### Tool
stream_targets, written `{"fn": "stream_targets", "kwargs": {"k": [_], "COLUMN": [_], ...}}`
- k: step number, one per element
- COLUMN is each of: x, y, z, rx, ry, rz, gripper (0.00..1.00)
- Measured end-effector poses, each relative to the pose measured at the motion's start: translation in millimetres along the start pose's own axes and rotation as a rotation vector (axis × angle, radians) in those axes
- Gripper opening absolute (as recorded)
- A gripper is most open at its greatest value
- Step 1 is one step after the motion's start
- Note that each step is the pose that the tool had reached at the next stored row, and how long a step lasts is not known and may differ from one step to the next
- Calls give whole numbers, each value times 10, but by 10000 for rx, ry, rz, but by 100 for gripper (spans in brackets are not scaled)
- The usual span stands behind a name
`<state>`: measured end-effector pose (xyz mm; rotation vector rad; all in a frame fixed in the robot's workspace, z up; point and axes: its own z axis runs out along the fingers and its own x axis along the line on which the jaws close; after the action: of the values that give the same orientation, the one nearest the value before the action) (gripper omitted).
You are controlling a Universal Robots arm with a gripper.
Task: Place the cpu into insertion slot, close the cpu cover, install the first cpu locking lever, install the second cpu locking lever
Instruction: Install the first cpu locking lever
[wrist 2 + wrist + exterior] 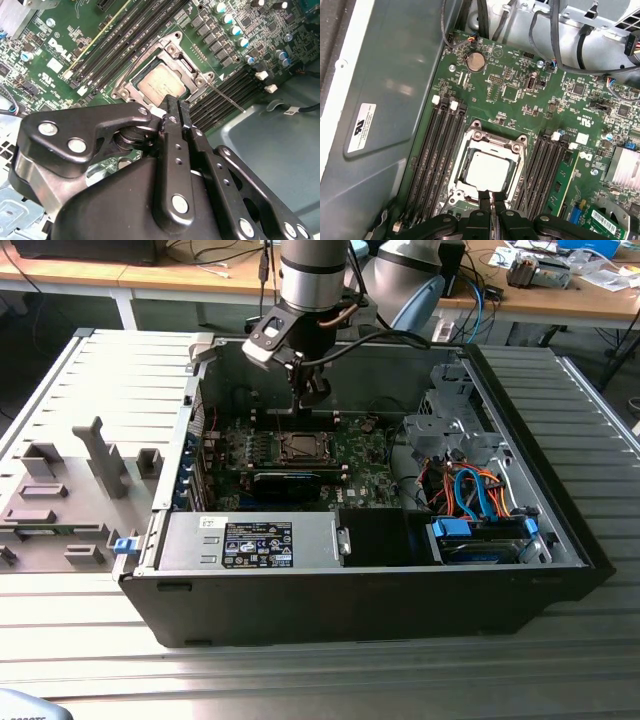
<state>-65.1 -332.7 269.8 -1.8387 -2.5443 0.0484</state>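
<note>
Ribbed metal table (570, 665) with an open computer case (350, 610) on it.
Gripper (490, 196) hovers just over the chip (487, 171), cover frame (518, 162) flat around it, jaws closed on something at its edge.

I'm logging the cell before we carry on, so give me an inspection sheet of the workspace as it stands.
Surface: slatted metal table carrying an open computer case.
Job's things: cpu seated, cpu cover lying flat around it; one thin lever juts out sideways.
Clutter: grey fixture blocks at the exterior view's left.
Tool: tool closed on something, tips at the cover's edge.
Cables: orange and blue cables in the case's drive corner.
Surroundings: wooden benches behind.
</note>
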Motion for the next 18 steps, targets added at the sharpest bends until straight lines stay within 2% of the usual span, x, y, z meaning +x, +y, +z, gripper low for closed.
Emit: {"fn": "stream_targets", "kwargs": {"k": [18], "x": [0], "y": [0], "z": [0], "rx": [-8], "ry": [-13], "rz": [-464], "gripper": [16]}}
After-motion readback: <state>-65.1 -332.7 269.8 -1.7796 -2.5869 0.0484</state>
